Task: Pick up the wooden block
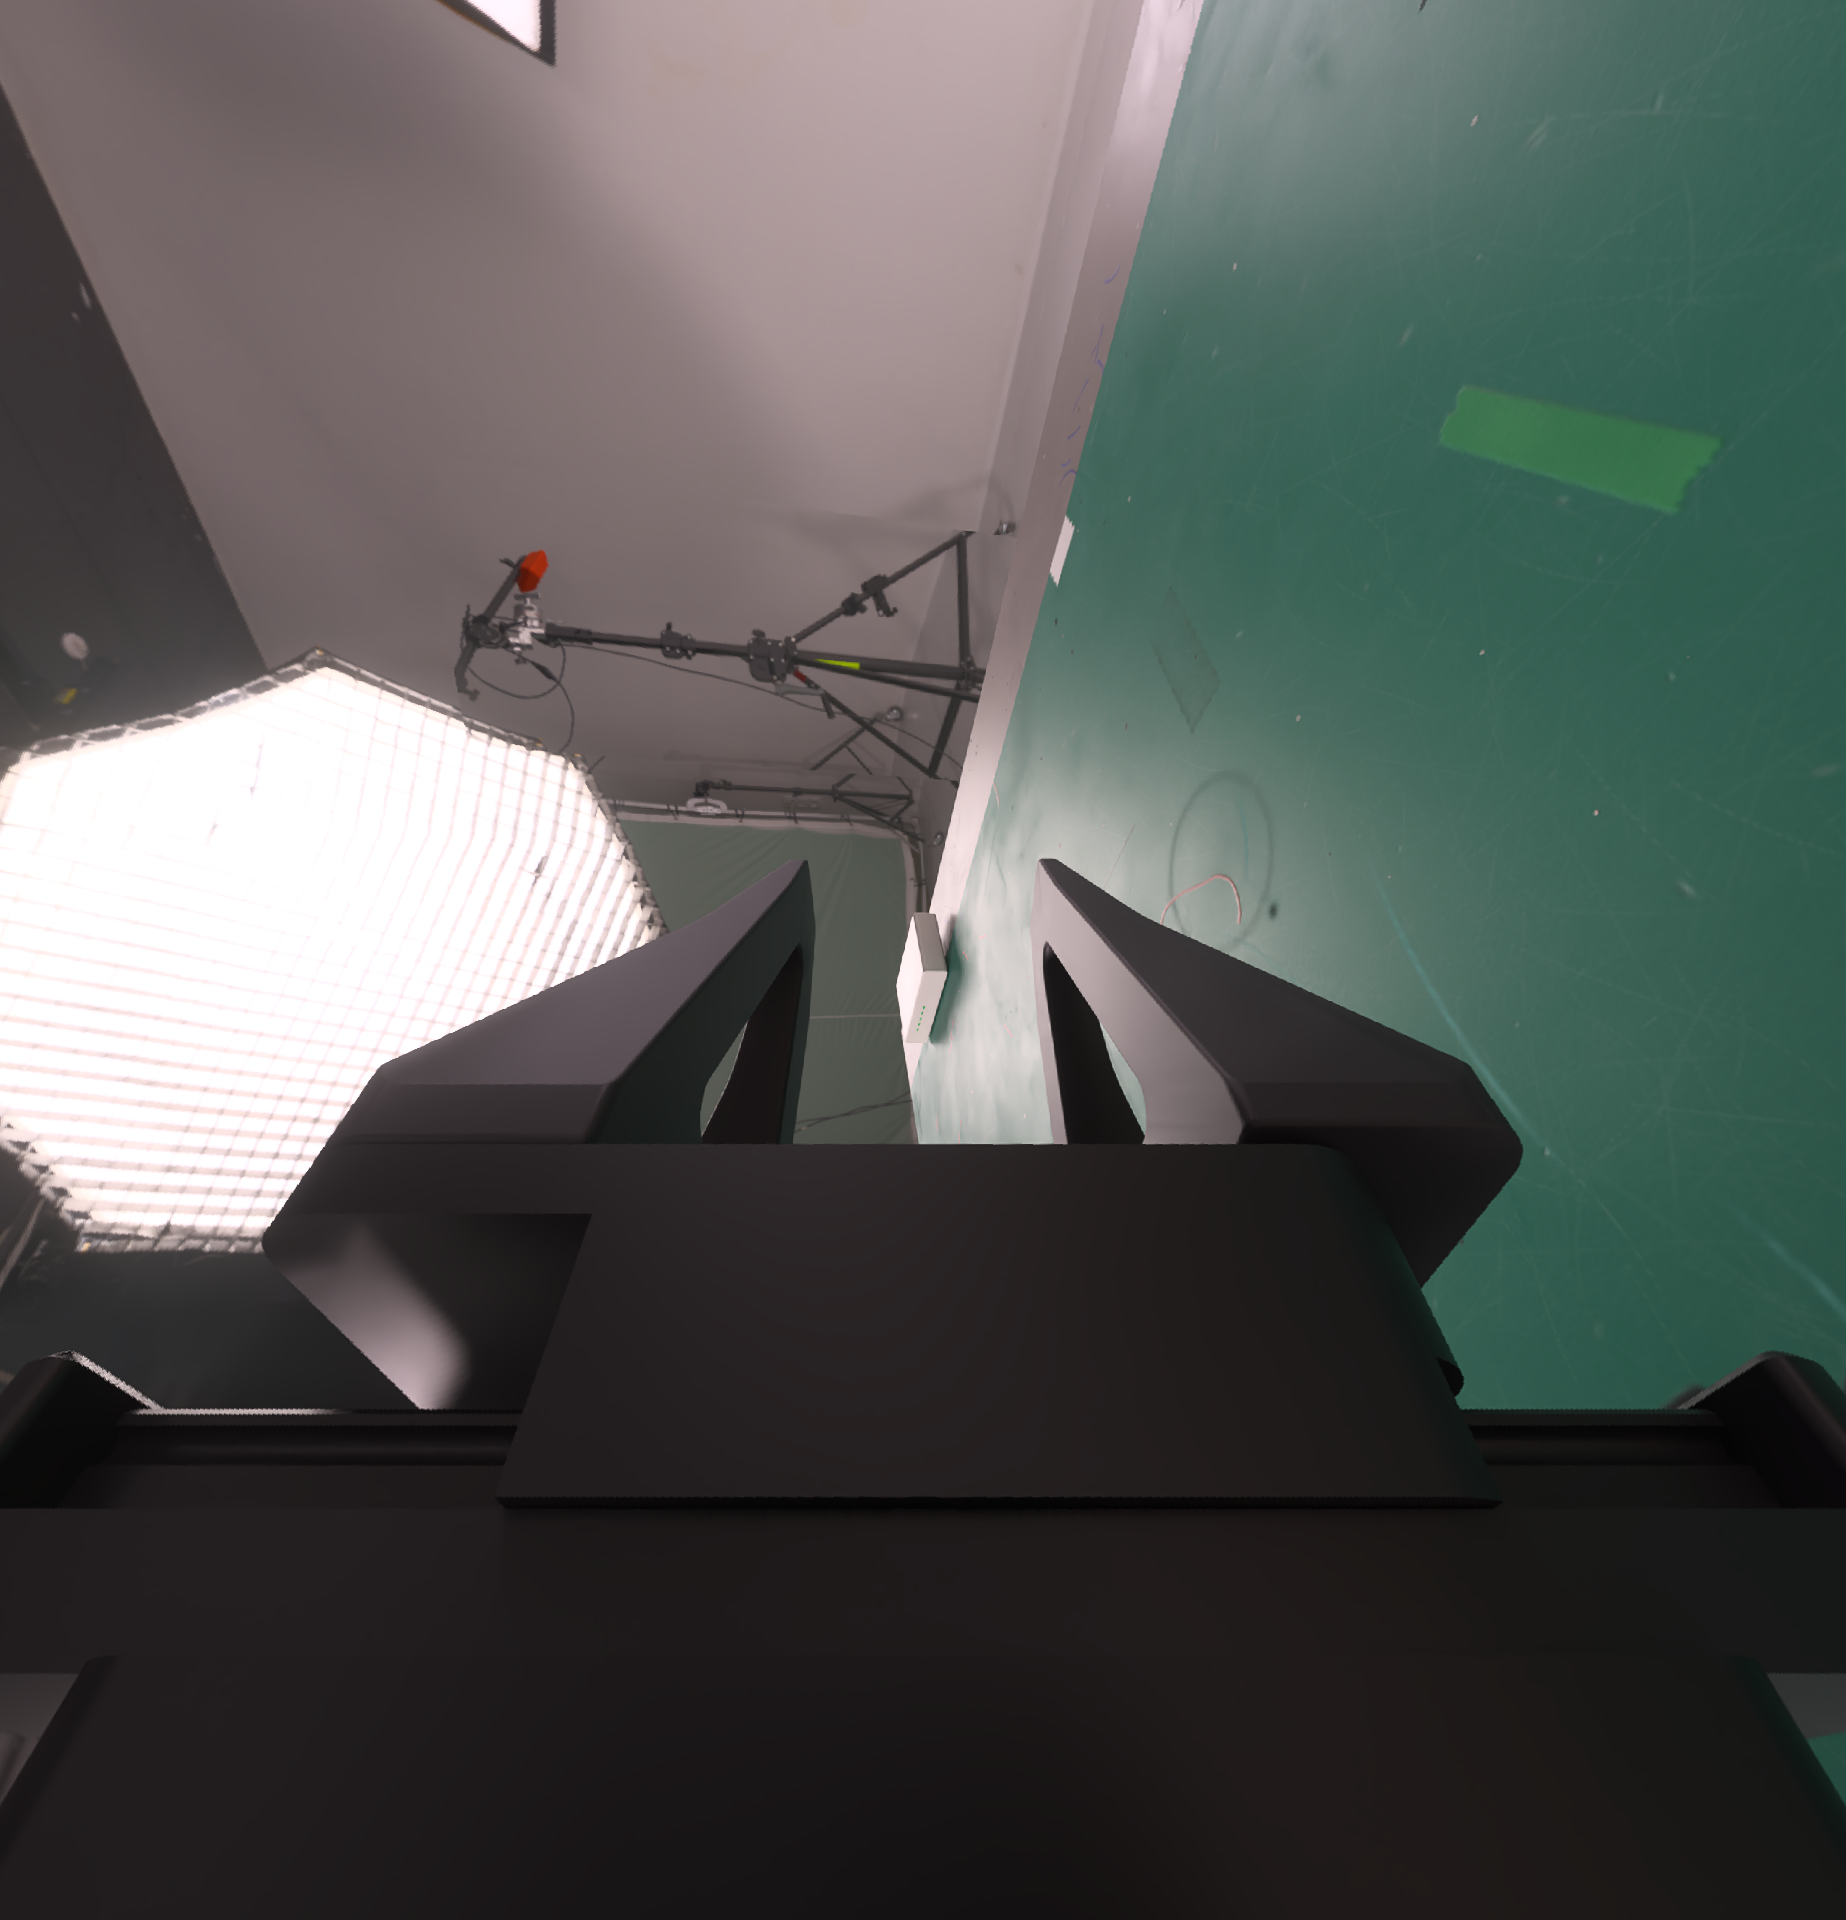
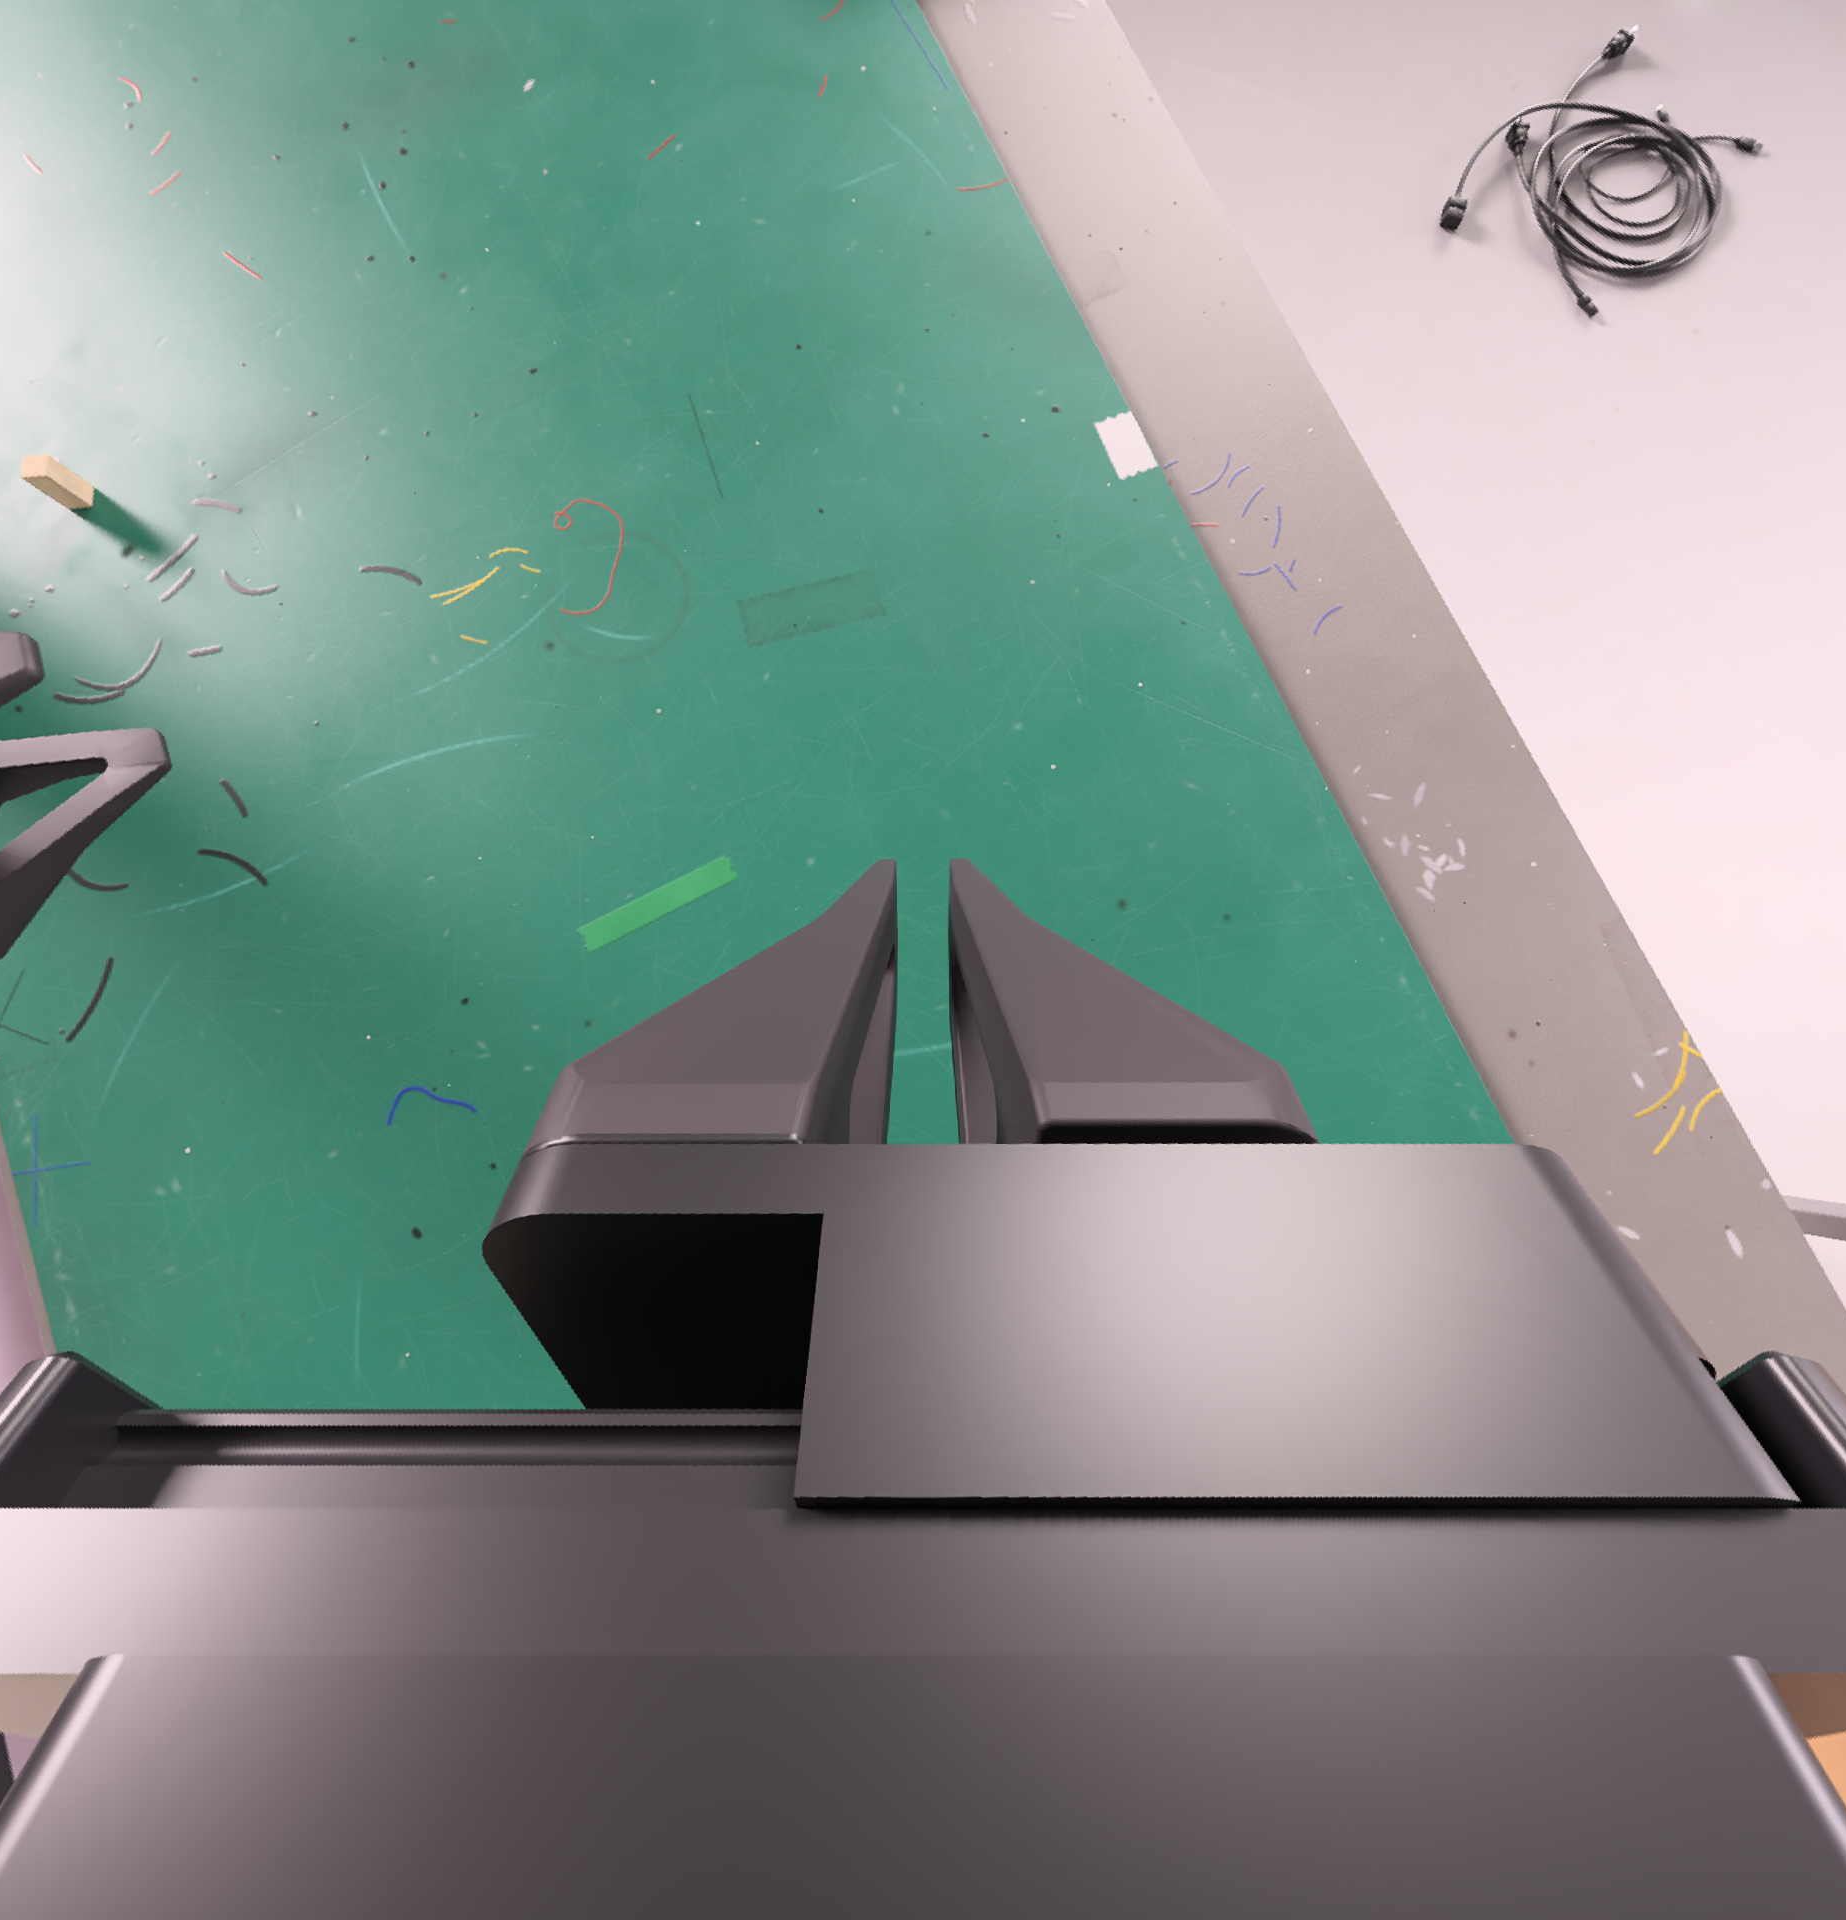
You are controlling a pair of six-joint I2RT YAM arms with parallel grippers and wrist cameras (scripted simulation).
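A small light wooden block (image 2: 59,481) lies on the green mat (image 2: 586,416) at the far left of the right wrist view. My right gripper (image 2: 922,868) is shut and empty, above the mat and well to the right of the block. The left gripper's black fingers (image 2: 67,810) show at the left edge of that view, below the block and apart from it. In the left wrist view my left gripper (image 1: 924,868) is open and empty, tilted sideways along the mat's edge (image 1: 1002,727). The block does not show there.
A strip of green tape (image 2: 657,904) lies on the mat near my right fingertips; it also shows in the left wrist view (image 1: 1579,447). A coiled black cable (image 2: 1615,177) lies on the floor. A bright softbox (image 1: 275,966) and a tripod (image 1: 794,655) stand beyond the table.
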